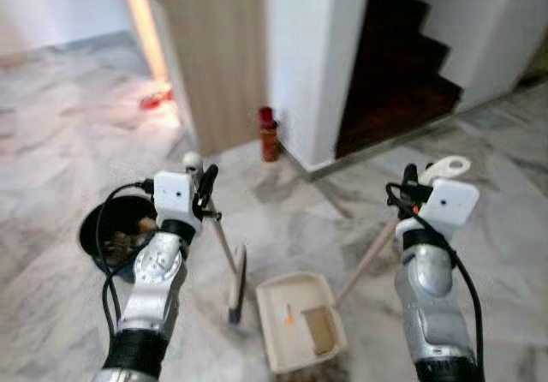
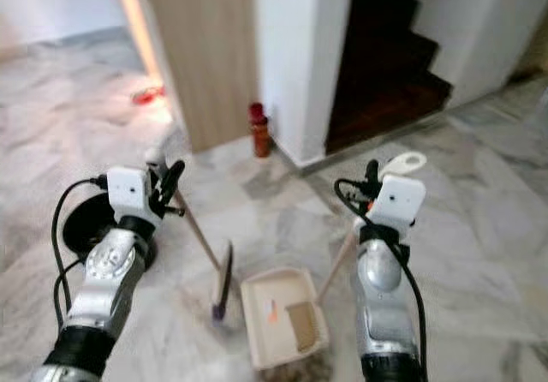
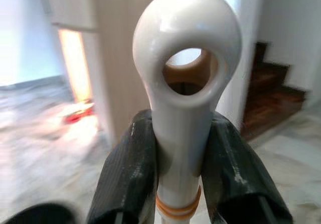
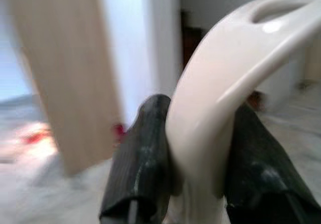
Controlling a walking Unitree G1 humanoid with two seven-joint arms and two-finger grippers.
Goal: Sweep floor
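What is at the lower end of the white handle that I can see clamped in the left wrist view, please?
Observer: It is a broom, with its head down on the floor just left of a dustpan.
Operator: Thank you. Is there anything in the dustpan?
Observer: Yes, there is an orange scrap and a brownish patch.
Operator: Is the dustpan being held?
Observer: Yes, the right gripper has its fingers shut on the top of the dustpan's long handle.
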